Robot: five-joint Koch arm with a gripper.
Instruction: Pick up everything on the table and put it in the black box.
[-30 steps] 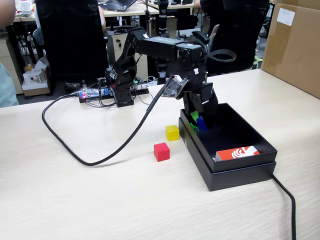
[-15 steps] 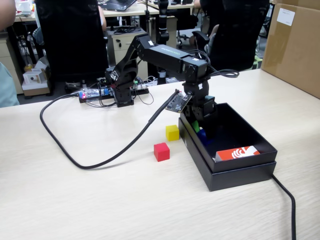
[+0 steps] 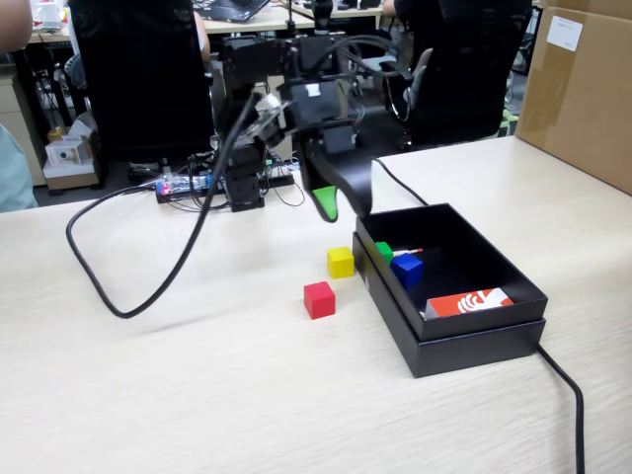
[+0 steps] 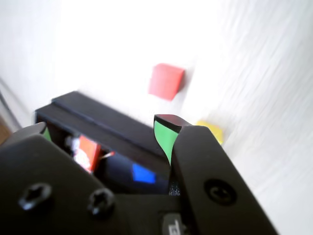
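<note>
Gripper raised above table, jaws parted, empty. Green cube and blue cube inside black box near its far-left corner. Yellow cube just beside box's left wall; red cube nearby.

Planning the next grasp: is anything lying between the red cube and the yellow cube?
Nothing: in the fixed view only bare table separates the red cube from the yellow cube.
</note>
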